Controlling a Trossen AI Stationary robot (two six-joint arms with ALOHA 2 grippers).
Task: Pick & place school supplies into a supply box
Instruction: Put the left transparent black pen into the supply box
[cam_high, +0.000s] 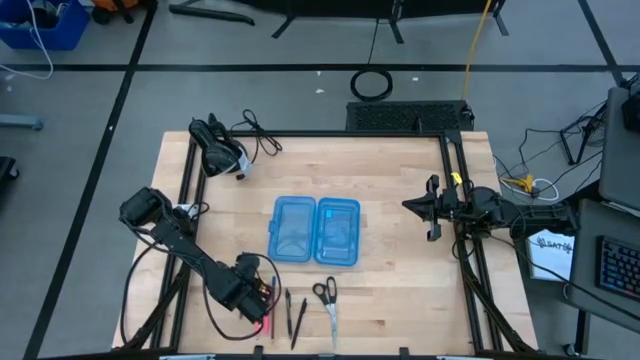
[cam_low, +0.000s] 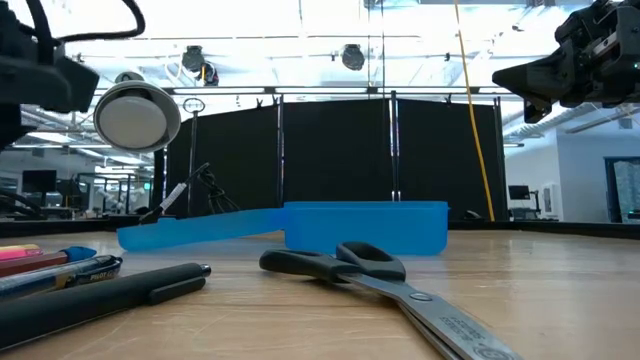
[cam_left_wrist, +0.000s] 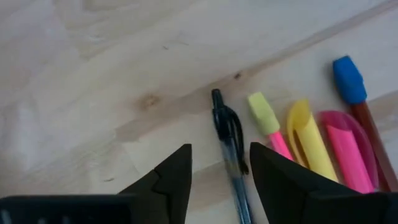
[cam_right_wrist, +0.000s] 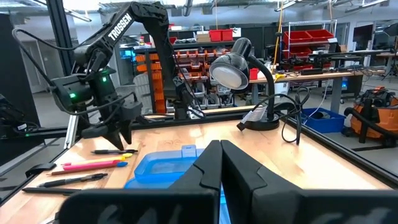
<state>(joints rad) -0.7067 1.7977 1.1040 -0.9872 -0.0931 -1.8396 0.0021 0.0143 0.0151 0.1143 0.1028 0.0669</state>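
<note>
One supply box (cam_high: 315, 231) lies open mid-frame on my worktop (cam_high: 400, 300); one scissors (cam_high: 326, 300) below it. My left pincer (cam_left_wrist: 219, 177) gapes over a black pen (cam_left_wrist: 229, 143); only that wrist view shows three highlighters (cam_left_wrist: 311, 140). My right pincer (cam_right_wrist: 221, 163) is closed.

The left arm (cam_right_wrist: 134, 25) carries the white word "TROSSEN" along its upper link, readable in the right wrist view. In the low view, a pen (cam_low: 62, 274) lying at the table's near edge bears small print that appears to begin "PILOT", though the rest is too small to read. The scissors (cam_low: 400, 290) have faint stamped marks on a blade that cannot be made out.
</note>
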